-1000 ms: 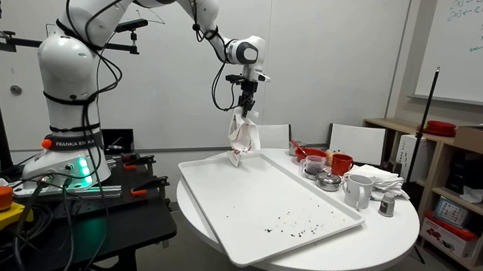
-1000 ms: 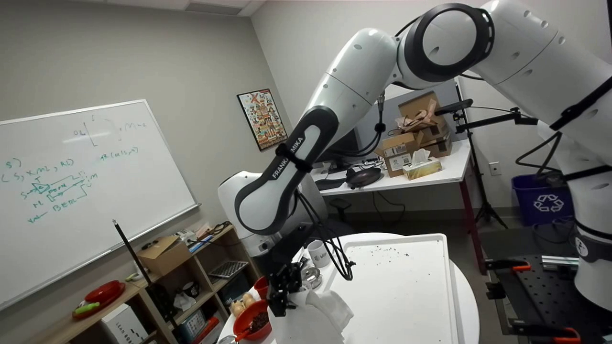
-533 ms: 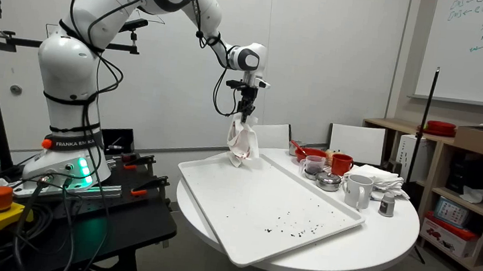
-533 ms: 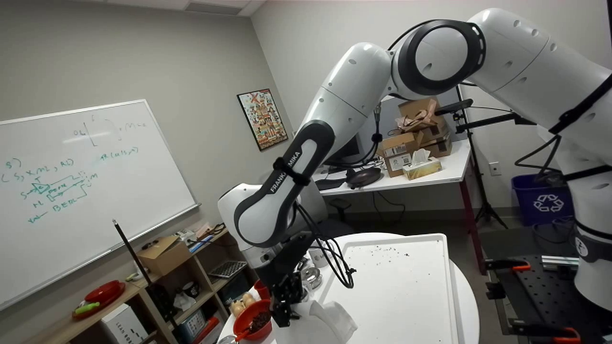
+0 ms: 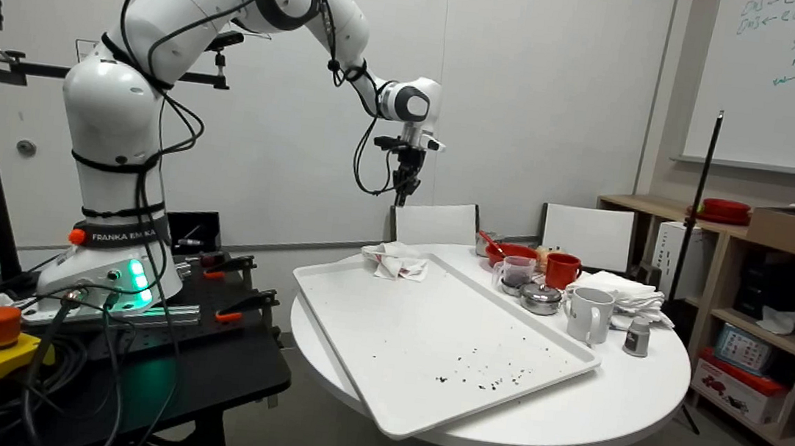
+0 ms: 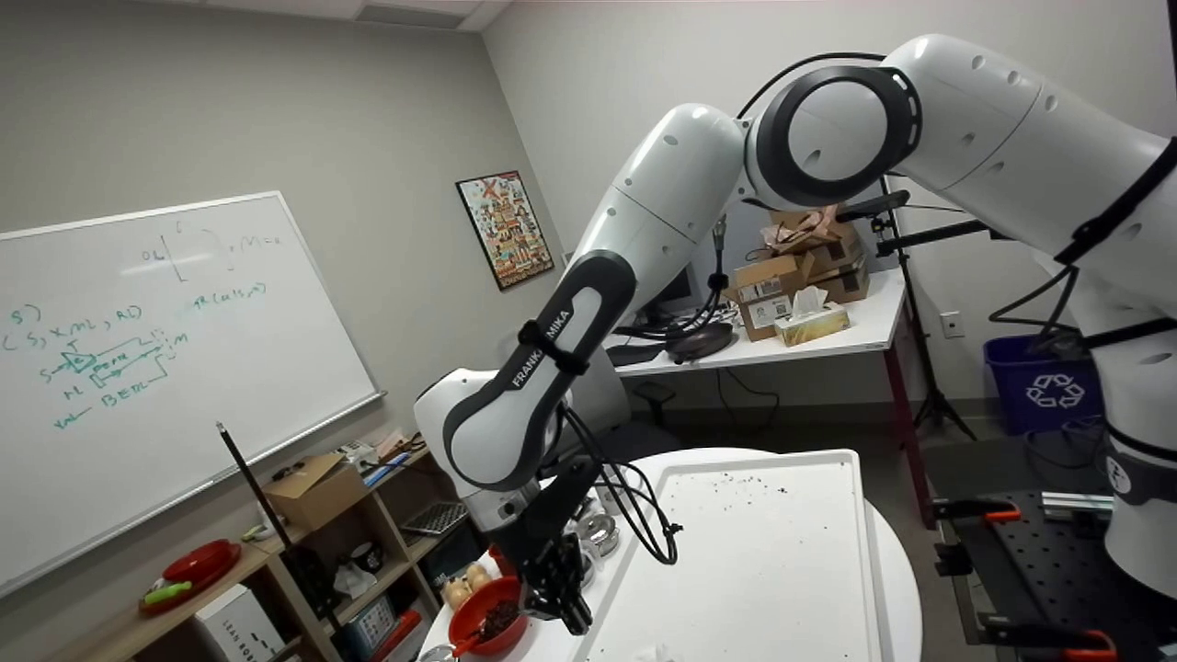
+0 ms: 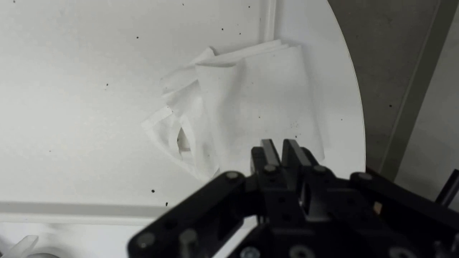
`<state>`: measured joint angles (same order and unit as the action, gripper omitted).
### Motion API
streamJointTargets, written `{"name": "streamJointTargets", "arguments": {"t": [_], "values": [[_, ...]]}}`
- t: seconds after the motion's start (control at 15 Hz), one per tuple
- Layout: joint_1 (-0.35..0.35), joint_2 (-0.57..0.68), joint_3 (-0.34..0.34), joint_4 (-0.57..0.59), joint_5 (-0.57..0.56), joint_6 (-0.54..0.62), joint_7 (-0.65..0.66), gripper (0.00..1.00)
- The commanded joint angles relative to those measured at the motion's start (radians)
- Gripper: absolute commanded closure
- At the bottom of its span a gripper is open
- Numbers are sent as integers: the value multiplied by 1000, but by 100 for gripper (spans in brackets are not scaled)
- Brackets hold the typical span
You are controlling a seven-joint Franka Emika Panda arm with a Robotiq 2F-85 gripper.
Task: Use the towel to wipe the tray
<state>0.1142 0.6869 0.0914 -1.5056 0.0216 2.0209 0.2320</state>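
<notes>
White cloth: towel (image 5: 396,260), crumpled, lying at an end of the tray (image 5: 422,336), reddish marks visible in an exterior view. Wrist view: pale folds spread across the tray's rim onto the round table (image 7: 342,143). A mere scrap of the towel (image 6: 655,654) shows at the lower edge in an exterior view. Dark specks (image 5: 485,374): clustered toward the tray's opposite end in both exterior views; cluster outside the wrist view. Red bowl (image 6: 469,612): dark contents disclosed in an exterior view. Small grey bottle (image 5: 636,338): seen in an exterior view alone. Black gripper (image 7: 278,142): fingers (image 7: 270,154) apart by a narrow gap, nothing between them; in an exterior view it hangs above the towel, not touching it, while the wrist view sets it in front of the folds.
</notes>
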Motion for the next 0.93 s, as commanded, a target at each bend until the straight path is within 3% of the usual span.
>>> {"name": "streamJointTargets", "arguments": {"t": [0.0, 0.87], "values": [[11, 59, -9, 85, 21, -59, -24, 97], [37, 65, -42, -84, -2, 61, 34, 93]]}}
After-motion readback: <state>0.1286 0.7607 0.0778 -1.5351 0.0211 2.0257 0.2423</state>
